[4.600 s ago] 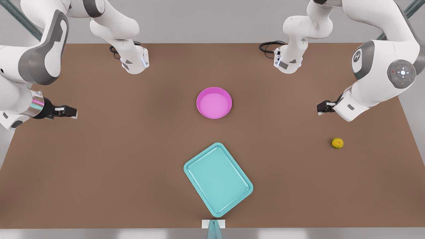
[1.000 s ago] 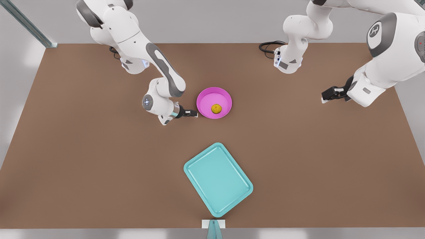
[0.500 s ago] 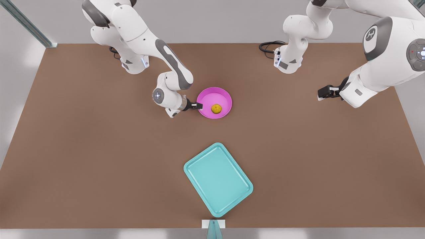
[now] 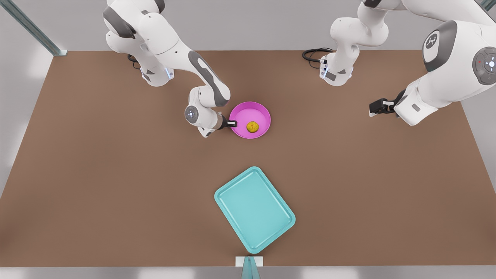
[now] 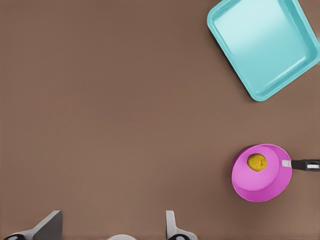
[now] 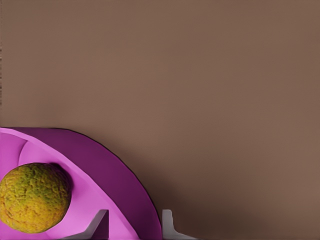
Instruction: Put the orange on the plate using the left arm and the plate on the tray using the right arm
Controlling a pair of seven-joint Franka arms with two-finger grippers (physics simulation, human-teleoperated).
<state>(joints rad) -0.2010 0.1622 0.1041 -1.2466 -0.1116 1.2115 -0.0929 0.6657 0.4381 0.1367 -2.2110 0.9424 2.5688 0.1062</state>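
Right gripper (image 4: pixel 233 124) now astride pink plate (image 4: pixel 262 113) rim, bumpy orange (image 4: pixel 252 126) inside

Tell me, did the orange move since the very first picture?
Yes. The orange left the bare table at the front view's right and now lies in the plate, closer to the unmoved tray.

- The right gripper (image 6: pixel 131 225) is positioned at the plate (image 6: pixel 112 170); its two fingertips (image 6: pixel 98 223) straddle the raised rim, one inside the dish, one outside.
- The orange (image 6: pixel 34 197) rests inside the pink-magenta plate, near the inner fingertip but apart from it.
- The brown table (image 6: pixel 210 90) surrounds the plate.
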